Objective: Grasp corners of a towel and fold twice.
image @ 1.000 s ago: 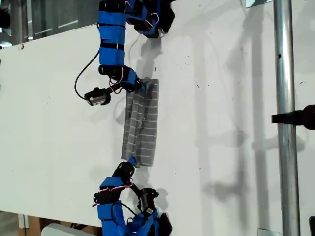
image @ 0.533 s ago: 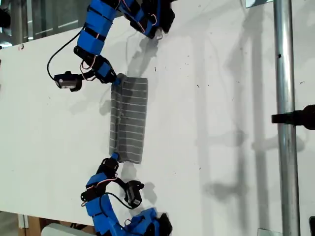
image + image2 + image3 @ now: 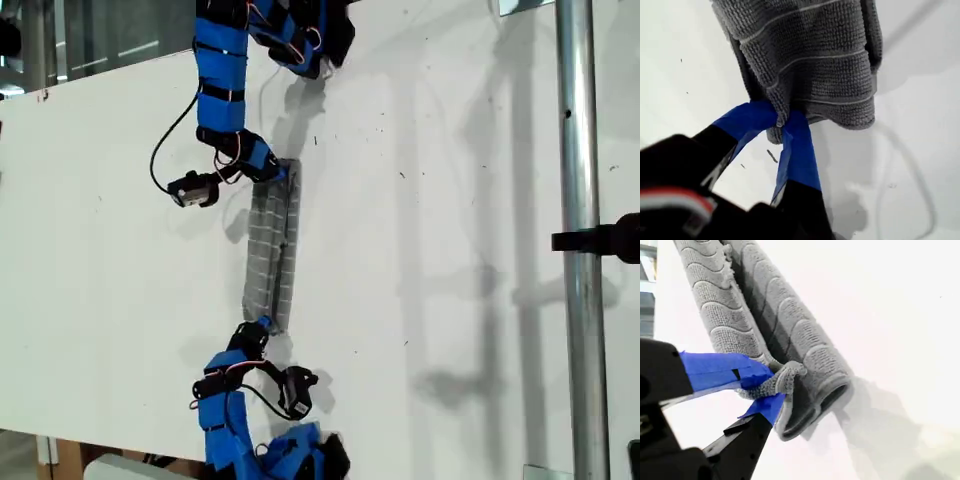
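The grey striped towel [image 3: 272, 245] lies as a long narrow folded strip on the white table [image 3: 430, 200]. A blue gripper [image 3: 278, 172] pinches its end at the exterior view's top, and another blue gripper [image 3: 262, 325] pinches the end at the bottom. The wrist views do not settle which arm is which. My first gripper [image 3: 781, 120] is shut on a hemmed corner of the towel [image 3: 810, 55], which bunches above the table. My second gripper [image 3: 771, 382] is shut on a curled corner of the towel [image 3: 790, 325], whose folded layers stretch away from it.
A metal pole [image 3: 575, 240] with a black clamp [image 3: 600, 240] stands at the exterior view's right. The table's edge runs across the exterior view's upper left. A black cable [image 3: 165, 150] loops off the upper arm. A cable's thin shadow falls on the table.
Both grippers have moved toward the exterior view's right, still holding the ends. The towel, spread wider half a second ago, is now a narrower strip.
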`<state>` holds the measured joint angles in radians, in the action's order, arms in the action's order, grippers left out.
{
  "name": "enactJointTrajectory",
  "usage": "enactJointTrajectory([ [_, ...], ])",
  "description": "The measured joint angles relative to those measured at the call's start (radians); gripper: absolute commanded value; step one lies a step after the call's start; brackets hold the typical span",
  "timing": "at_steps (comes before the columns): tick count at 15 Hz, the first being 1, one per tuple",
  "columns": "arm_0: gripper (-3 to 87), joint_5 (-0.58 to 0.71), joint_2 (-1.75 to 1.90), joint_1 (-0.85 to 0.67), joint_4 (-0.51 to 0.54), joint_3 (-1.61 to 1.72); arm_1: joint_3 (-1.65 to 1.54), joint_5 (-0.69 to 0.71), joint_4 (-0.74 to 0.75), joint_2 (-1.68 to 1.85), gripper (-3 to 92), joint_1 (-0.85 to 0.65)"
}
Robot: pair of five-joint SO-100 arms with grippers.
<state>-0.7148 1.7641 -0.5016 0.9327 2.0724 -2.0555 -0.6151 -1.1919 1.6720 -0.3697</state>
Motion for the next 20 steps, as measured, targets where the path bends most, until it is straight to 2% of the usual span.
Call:
enactJointTrajectory([
  [1, -1.0, -0.018, 0.0, 0.005, -0.017, 0.015, -0.006, -0.005, 0.015, -0.023, -0.2, 0.009],
  [2, 3.2, -0.04, -0.006, 0.005, -0.043, 0.035, -0.008, -0.005, 0.028, -0.051, 4.1, 0.011],
  [3, 9.7, -0.071, -0.023, 0.005, -0.086, 0.061, -0.008, -0.014, 0.032, -0.078, 16.5, 0.003],
  [4, 22.3, -0.121, -0.044, 0.003, -0.121, 0.071, -0.012, -0.028, 0.031, -0.089, 27.9, -0.015],
  [5, 32.2, -0.137, -0.063, 0.003, -0.109, 0.069, -0.012, -0.035, 0.02, -0.084, 35.9, -0.038],
  [6, 42.4, -0.14, -0.084, -0.006, -0.055, 0.049, -0.014, -0.037, -0.018, -0.049, 36.7, -0.06],
  [8, 87.1, -0.218, -0.143, -0.006, 0.183, -0.067, -0.014, -0.037, -0.098, 0.101, 35.1, -0.097],
  [9, 87.2, -0.311, -0.169, -0.008, 0.324, -0.109, -0.014, -0.037, -0.146, 0.184, 34.2, -0.114],
  [10, 87.0, -0.334, -0.172, -0.008, 0.44, -0.135, -0.014, -0.038, -0.201, 0.275, 33.6, -0.135],
  [11, 86.7, -0.333, -0.158, -0.008, 0.502, -0.152, -0.029, -0.049, -0.233, 0.376, 32.6, -0.163],
  [13, 86.0, -0.348, -0.003, 0.014, 0.557, -0.158, -0.094, -0.101, -0.258, 0.555, 31.5, -0.187],
  [14, 83.3, -0.37, 0.095, 0.037, 0.574, -0.152, -0.135, -0.153, -0.256, 0.62, 26.8, -0.181],
  [15, 79.2, -0.416, 0.199, 0.067, 0.588, -0.12, -0.186, -0.21, -0.249, 0.69, 27.7, -0.178],
  [16, 72.3, -0.474, 0.293, 0.112, 0.604, -0.066, -0.23, -0.249, -0.247, 0.753, 28.3, -0.179],
  [17, 59.3, -0.548, 0.348, 0.167, 0.632, -0.02, -0.249, -0.285, -0.247, 0.81, 27.5, -0.164],
  [18, 50.3, -0.637, 0.405, 0.252, 0.627, 0.046, -0.265, -0.316, -0.253, 0.876, 27.5, -0.138],
  [20, 32.2, -0.824, 0.508, 0.456, 0.466, 0.216, -0.325, -0.407, -0.268, 0.976, 28.4, -0.11],
])
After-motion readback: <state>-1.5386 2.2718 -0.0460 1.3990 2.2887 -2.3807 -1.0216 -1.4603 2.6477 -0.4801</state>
